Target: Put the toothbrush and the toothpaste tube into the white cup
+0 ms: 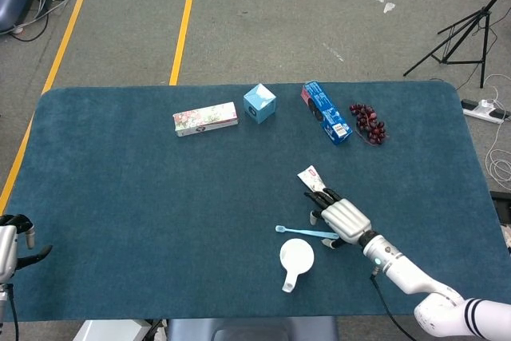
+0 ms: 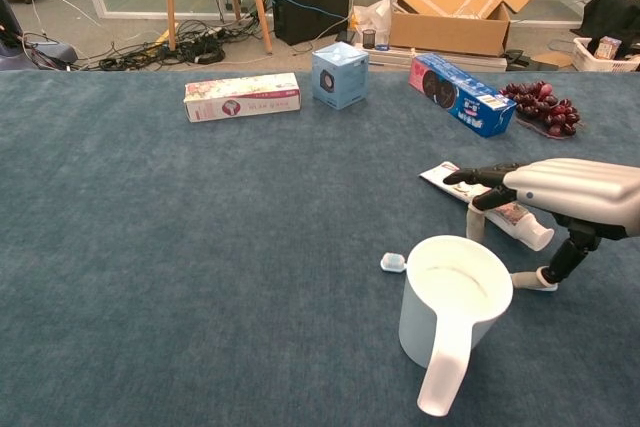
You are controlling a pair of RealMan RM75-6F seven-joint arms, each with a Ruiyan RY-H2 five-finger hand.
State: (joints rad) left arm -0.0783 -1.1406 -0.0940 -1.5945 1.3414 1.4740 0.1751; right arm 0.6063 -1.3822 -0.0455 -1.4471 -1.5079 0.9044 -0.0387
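The right hand (image 1: pixel 343 218) hangs low over the blue tabletop (image 1: pixel 144 197), palm down, above the near end of the toothpaste tube (image 1: pixel 310 177). Its dark fingers (image 2: pixel 478 176) are spread and reach out over the tube, while the thumb points down beside the toothbrush (image 1: pixel 297 231). From the chest view the fingertips sit right at the tube and the thumb tip at the brush handle, but I cannot tell whether anything is actually gripped.

The toothpaste tube lies flat on the tabletop, its crimped end pointing to the far left and its cap end (image 2: pixel 538 238) showing under the hand. The toothbrush lies flat just near of the tube, its head (image 2: pixel 393 263) to the left and its handle running right under the hand. The white cup (image 2: pixel 450 307) stands upright just near of the brush, handle pointing toward the near edge.

The left hand (image 1: pixel 9 241) sits at the near left corner of the tabletop, well apart from everything, with its fingers curled and nothing in them.

Along the far side lie a flowered carton (image 1: pixel 205 119), a small light blue box (image 1: pixel 259 103), a blue biscuit pack (image 1: pixel 326 112) and a bunch of dark grapes (image 1: pixel 369 123).
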